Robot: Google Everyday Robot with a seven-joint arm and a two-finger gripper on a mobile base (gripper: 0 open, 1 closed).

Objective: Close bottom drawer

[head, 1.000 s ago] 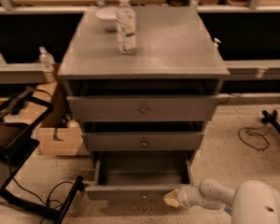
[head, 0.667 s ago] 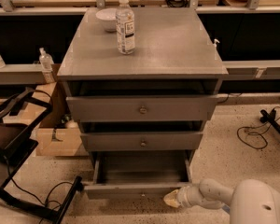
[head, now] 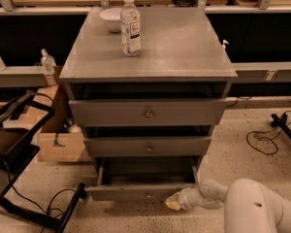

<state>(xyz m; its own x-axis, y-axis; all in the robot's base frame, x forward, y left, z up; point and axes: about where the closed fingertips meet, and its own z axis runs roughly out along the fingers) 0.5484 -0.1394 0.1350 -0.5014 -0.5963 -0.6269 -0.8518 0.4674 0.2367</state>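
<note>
Because the bottom drawer (head: 136,192) sticks far out of the grey cabinet (head: 218,110), lowest of the three and close to the floor, a push has a long way to go.

On the far left, a black cable (head: 43,205) lies on the floor near the drawer's left corner. I think it would only get in the way if the drawer swung sideways.

Up on the worktop (head: 184,47), a bit left of the middle, a tall water bottle (head: 130,25) stands in front of a white bowl (head: 110,19). A hard shove down below might shake the cabinet and tip the bottle over. The bowl looks safer.

In the middle of the drawer front sits a small round knob (head: 148,195). The pincer (head: 173,201) is not there. It is down low at the right end of the drawer front, touching it or just beside it. I cannot tell if the pincer is clenched or released. A push so far to the right may turn the drawer a little, so it jams against the cabinet side and stops part way. The pincer could also slip off the right corner and miss.

Now the writing. The cardboard box (head: 58,147) on the left has a dark mark I cannot read. The bottle has a white label with dark print, too small to read. No words show on the drawers or on the white arm (head: 252,212).
</note>
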